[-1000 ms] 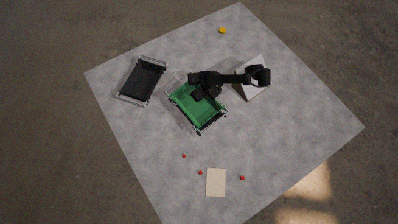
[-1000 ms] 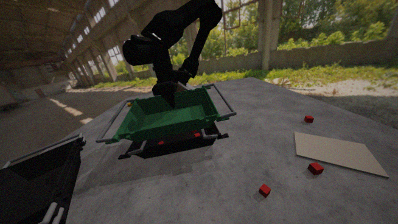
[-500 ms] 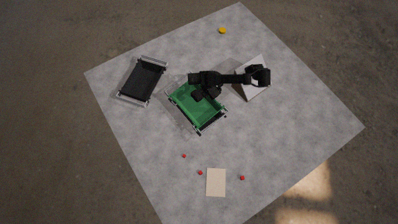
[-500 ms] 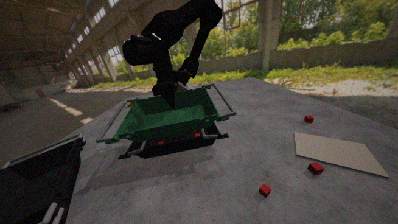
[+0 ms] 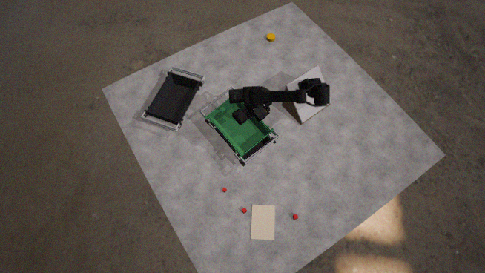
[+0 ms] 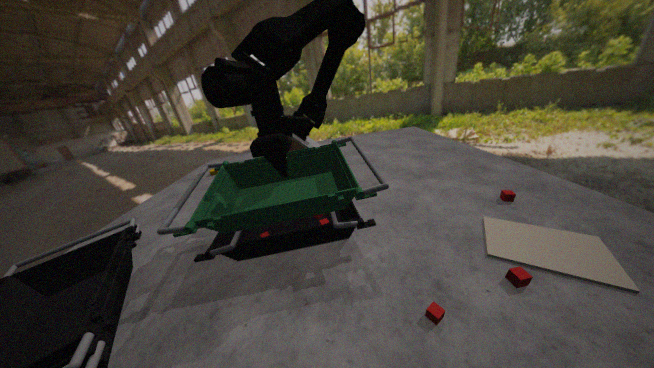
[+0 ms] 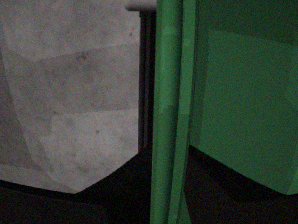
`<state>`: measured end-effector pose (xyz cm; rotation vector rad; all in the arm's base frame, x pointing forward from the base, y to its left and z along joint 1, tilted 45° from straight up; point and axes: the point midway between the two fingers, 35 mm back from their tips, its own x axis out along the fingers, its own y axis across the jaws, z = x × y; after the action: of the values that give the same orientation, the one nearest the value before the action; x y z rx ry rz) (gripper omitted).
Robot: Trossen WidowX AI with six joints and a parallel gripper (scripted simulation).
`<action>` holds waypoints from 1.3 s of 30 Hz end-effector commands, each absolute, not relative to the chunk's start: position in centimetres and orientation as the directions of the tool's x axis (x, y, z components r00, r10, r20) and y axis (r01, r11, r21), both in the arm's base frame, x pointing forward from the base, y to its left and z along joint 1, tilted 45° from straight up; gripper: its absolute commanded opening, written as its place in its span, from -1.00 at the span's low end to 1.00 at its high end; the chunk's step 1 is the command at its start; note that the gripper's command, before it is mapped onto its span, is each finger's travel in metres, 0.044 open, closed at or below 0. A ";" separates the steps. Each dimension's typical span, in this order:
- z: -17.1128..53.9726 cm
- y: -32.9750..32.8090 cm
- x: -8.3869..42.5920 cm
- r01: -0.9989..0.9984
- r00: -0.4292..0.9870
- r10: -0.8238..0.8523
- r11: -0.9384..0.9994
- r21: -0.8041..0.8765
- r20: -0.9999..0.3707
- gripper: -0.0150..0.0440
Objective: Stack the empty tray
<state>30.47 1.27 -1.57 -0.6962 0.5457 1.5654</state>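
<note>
My gripper (image 5: pixel 251 114) (image 7: pixel 169 151) is shut on one long wall of the empty green tray (image 5: pixel 242 135) (image 6: pixel 280 192) (image 7: pixel 245 100). The green tray hangs or rests just above the black loaded tray (image 6: pixel 300 241), roughly parallel to it; its own wire bars stick out past its ends. Red blocks show in the loaded tray through the gap. The loaded tray's left bar (image 6: pixel 223 248) and right bar (image 6: pixel 345 224) are turned inward under the green tray. Whether the green tray's underside touches both bars cannot be told. The fingertips are partly hidden in the exterior view.
Another black tray (image 5: pixel 172 98) (image 6: pixel 45 305) stands to the left, its bars at its ends. A tan board (image 5: pixel 263 222) (image 6: pixel 555 252) lies near three loose red blocks. A yellow disc (image 5: pixel 271 37) lies at the far side. A white wedge-like block (image 5: pixel 309 111) is below the arm.
</note>
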 end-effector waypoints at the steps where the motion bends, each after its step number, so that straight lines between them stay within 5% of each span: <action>1: -2.0 1.7 30.1 -0.991 -0.067 0.699 -0.129 -0.033 -0.712 -0.49; 39: -2.6 2.2 29.7 -0.991 -0.067 0.699 -0.129 -0.033 -0.712 -0.49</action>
<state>30.19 1.74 -2.16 -0.6987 0.5440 1.5648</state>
